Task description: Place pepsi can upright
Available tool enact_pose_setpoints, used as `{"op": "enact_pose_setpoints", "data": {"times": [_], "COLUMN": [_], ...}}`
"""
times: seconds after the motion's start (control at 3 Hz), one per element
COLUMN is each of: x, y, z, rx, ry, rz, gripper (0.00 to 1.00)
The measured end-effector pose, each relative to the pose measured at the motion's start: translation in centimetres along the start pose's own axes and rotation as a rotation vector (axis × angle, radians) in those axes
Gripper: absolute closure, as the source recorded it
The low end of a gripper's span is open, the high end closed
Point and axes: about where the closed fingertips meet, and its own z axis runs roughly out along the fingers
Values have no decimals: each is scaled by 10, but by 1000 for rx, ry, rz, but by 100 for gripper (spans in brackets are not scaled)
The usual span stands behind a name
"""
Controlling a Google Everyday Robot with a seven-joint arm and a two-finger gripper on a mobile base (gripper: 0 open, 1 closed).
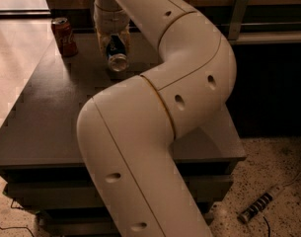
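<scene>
The pepsi can (117,58), dark blue with a silver end facing the camera, sits tilted between the fingers of my gripper (113,47) at the far side of the grey table (51,117). The gripper comes down from above and is shut on the can, with one finger on each side. The can's lower end is close to the tabletop; I cannot tell whether it touches. My large white arm (155,112) fills the middle of the view and hides part of the table.
A red Coca-Cola can (64,36) stands upright at the table's far left corner, a short way left of the gripper. A power strip (261,205) lies on the speckled floor at the right. A dark wall and rail run behind the table.
</scene>
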Motion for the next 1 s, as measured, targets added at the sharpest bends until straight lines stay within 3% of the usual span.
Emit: {"op": "enact_pose_setpoints", "data": {"times": [0.67, 1.0], "x": [4, 4], "y": [-16, -18], "z": [-58, -84], "rx": [-41, -126], "ry": [-142, -270], "rz": [-73, -190], "gripper": [100, 100]}}
